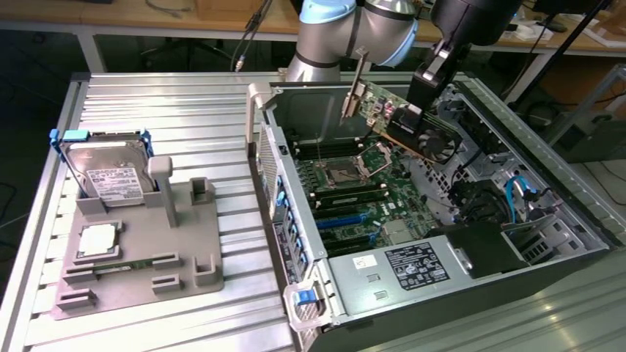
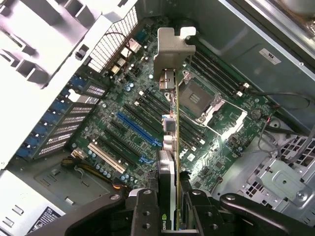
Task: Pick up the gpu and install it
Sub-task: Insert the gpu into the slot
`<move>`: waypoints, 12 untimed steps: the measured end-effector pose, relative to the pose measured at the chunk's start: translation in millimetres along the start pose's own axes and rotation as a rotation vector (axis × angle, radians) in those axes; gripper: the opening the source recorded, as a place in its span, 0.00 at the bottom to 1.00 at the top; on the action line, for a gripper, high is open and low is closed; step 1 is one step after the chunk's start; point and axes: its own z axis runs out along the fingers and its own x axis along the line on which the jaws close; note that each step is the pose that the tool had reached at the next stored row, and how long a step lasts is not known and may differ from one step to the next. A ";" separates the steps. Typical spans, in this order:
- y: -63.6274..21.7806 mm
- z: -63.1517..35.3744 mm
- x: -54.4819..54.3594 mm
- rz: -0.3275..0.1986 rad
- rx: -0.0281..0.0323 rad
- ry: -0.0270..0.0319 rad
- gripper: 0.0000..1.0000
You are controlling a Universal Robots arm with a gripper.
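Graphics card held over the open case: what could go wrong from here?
The graphics card hangs edge-on above the motherboard, not yet lined up with the blue slot; lowering it here could strike the processor socket. Its metal bracket could catch the case's rear wall. The fingers grip only one end, so it may tilt under pressure.

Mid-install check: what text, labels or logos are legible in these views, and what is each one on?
"nV", cut off, beside a green logo: on the gpu, seen in the wrist view.
Label on the power supply: printed lines too small to read.
Label on the hard drive: too small to read.
White sticker on the case wall: blurred, unreadable.
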 end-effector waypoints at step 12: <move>0.0 0.0 0.0 -0.059 0.0011 0.0019 0.27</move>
